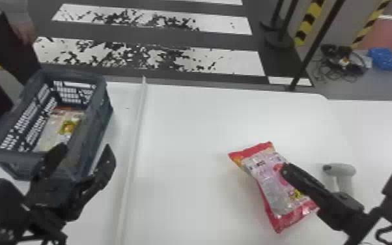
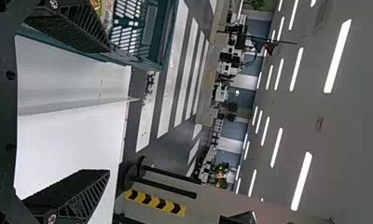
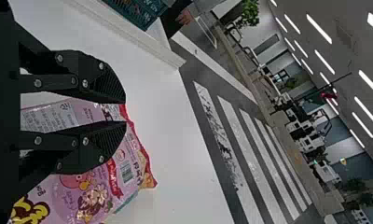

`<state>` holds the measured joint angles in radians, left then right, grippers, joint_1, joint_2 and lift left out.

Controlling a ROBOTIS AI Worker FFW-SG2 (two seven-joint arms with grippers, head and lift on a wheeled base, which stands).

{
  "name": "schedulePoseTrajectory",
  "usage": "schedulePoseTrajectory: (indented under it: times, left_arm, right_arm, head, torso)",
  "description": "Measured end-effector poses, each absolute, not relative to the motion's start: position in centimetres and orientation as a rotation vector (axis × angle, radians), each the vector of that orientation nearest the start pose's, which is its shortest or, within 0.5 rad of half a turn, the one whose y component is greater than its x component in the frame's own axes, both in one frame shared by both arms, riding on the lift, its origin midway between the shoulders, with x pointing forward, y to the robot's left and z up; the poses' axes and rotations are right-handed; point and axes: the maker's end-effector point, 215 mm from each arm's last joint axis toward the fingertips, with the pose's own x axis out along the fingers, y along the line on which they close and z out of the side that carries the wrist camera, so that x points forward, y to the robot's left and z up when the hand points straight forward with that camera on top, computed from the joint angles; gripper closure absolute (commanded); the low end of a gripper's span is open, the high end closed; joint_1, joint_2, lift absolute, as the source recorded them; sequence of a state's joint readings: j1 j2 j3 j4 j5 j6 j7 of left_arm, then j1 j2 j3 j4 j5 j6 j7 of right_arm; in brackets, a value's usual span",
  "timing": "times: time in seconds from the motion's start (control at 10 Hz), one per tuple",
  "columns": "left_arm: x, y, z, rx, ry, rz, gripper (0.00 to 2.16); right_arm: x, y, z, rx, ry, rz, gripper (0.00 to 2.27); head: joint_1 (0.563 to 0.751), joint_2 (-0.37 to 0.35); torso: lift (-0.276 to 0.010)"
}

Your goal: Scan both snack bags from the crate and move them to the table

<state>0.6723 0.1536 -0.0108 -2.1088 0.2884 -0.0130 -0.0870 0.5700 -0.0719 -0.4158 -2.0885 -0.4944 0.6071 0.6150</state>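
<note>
In the right wrist view, a barcode [image 3: 126,171] is shown on the snack bag [image 1: 270,192]; left gripper [image 1: 85,150] jaws are released, right gripper [image 1: 285,170] jaws are nearly closed.

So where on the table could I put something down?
Bare table lies between the white strip and pink bag, and beyond the bag, up to the far edge. It's crowded around the scanner and right gripper, and around the crate and left gripper.
</note>
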Motion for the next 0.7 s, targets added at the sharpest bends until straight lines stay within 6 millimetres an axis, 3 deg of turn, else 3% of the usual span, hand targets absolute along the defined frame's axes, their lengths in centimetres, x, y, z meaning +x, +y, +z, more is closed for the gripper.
schedulePoseTrajectory:
  times: [0.2,0.7]
  left_arm:
    - [38.9,21.2,-37.0,-0.172,0.128,-0.165,0.07]
    - [38.9,20.9,-37.1,-0.17,0.129,-0.175,0.07]
  right_arm:
    - [36.8,-27.6,-43.7,0.411,0.433,0.352,2.25]
    - [38.9,-23.3,-46.2,0.29,0.422,0.391,2.25]
  head:
    - [0.695,-0.101]
    - [0.695,-0.038]
  torso:
    - [-0.087]
    - [-0.087]
